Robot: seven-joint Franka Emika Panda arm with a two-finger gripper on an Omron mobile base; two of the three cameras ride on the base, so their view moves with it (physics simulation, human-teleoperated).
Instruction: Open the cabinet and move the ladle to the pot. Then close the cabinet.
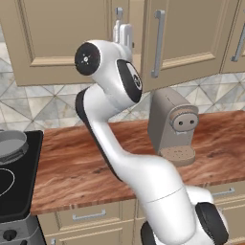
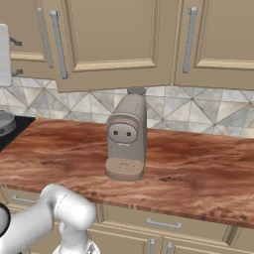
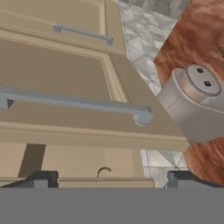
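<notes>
Cabinet (image 1: 182, 33) door swung slightly ajar beside the coffee machine (image 1: 172, 125); gripper (image 3: 107, 178) fingers spread wide, holding nothing.

Cabinet (image 3: 65, 83): tan panelled doors, matt painted-wood look, smooth; nearest the gripper (image 3: 107, 177). Bar handle (image 3: 74, 103): satin silver metal, just ahead of the dark matt fingertips (image 3: 43, 177). Coffee machine (image 1: 172, 127): grey-beige matt plastic, ridged metallic cap, below and beside the tool. Counter (image 1: 86, 162): reddish-brown grained wood, slight sheen. Backsplash (image 2: 198, 111): grey stone-look tile. Pot (image 1: 12, 143): dull grey metal, far off to one side.
</notes>
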